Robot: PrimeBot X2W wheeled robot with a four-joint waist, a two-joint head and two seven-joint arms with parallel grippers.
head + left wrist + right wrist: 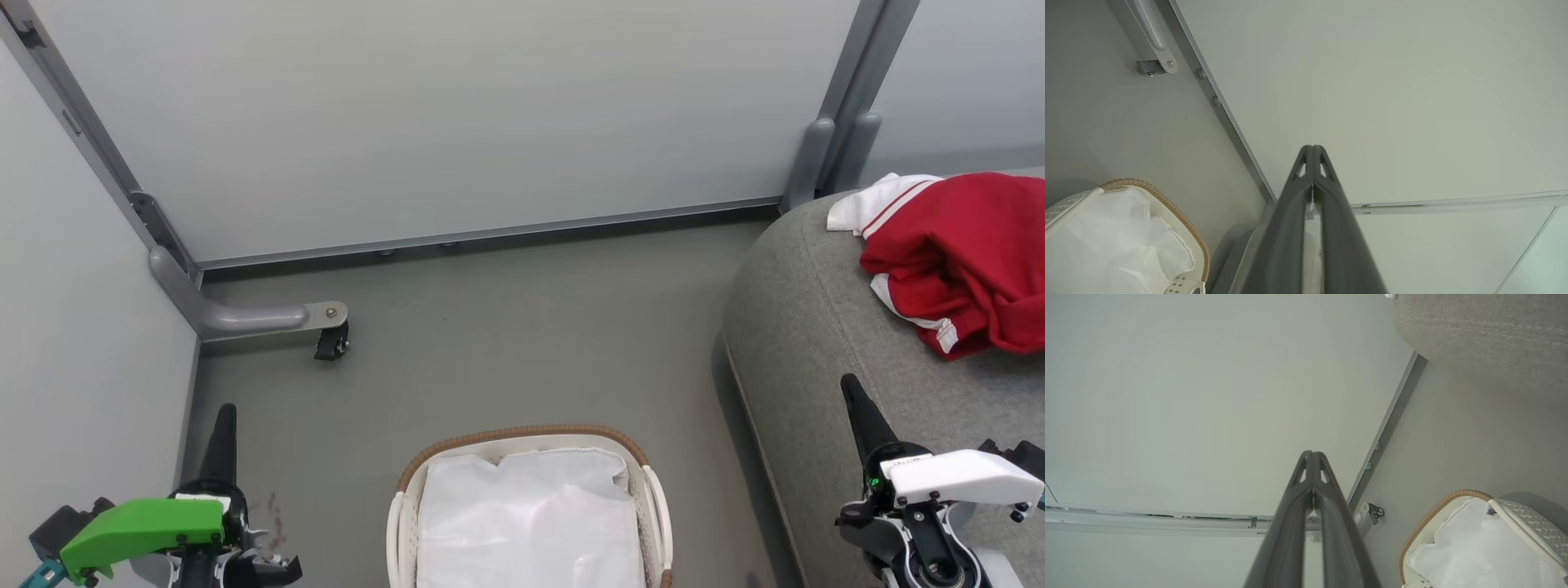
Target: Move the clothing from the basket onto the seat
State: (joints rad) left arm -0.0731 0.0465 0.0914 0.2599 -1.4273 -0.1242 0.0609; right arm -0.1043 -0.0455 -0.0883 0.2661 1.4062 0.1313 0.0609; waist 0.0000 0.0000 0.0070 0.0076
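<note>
Red clothing (967,257) with white striped panels lies bunched on the grey seat (804,327) at the right. The white basket (522,437) with its brown woven rim stands on the floor at bottom centre, and only the plain white liner (531,518) shows inside it. My left gripper (226,412) points up at the lower left, shut and holding nothing. My right gripper (849,384) rises at the lower right over the seat's front edge, also shut and holding nothing. The left wrist view shows the basket (1167,204) at lower left, and the right wrist view has the basket (1437,508) at lower right.
Pale partition panels (457,122) close off the back and left. A grey metal foot with a small caster (331,343) juts onto the grey floor (506,343) at the left. The seat (1486,330) shows at the top right of the right wrist view.
</note>
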